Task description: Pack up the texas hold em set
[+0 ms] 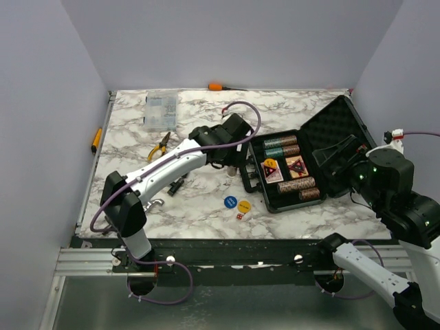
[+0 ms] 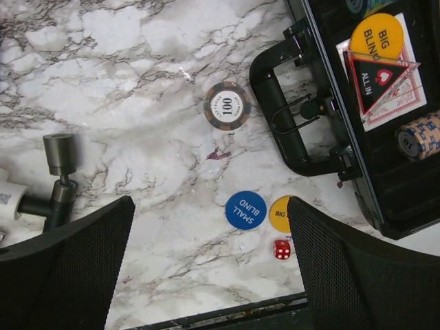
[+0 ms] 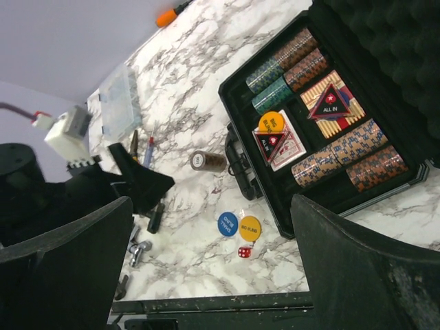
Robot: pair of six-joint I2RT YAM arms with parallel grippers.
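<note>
**A:** How are the jaws of the left gripper [image 2: 210, 275] standing?

**B:** They are gaping wide with nothing between them. The arm is hanging over bare marble. The blue disc [image 2: 245, 210], the yellow disc [image 2: 278, 214] and the red die [image 2: 282, 249] are lying just beyond its fingertips, close to the desk's near edge.

**A:** And the right gripper [image 3: 213, 275]?

**B:** It is spread just as wide and is carrying nothing. It is looking down on the case [image 1: 335, 122] from that side.

**A:** Where is the set lying?

**B:** The case is lying open toward the desk's right edge, with its lid leaning back. Chip rows [image 3: 337, 148] and two card decks [image 3: 294, 152] are sitting in the foam. One chip stack [image 2: 226, 105] is standing outside on the marble, just beside the handle [image 2: 285, 110].

**A:** Which step is in hand?

**B:** It looks like the arms are gathering the stragglers. The left arm is probably lining up on the chip stack or the discs. The next move calls for lowering the jaws around one piece and closing squarely on it. The flat discs are likely to need an edge pinch. After that, the piece is going into a free slot, and the lid comes last.
</note>
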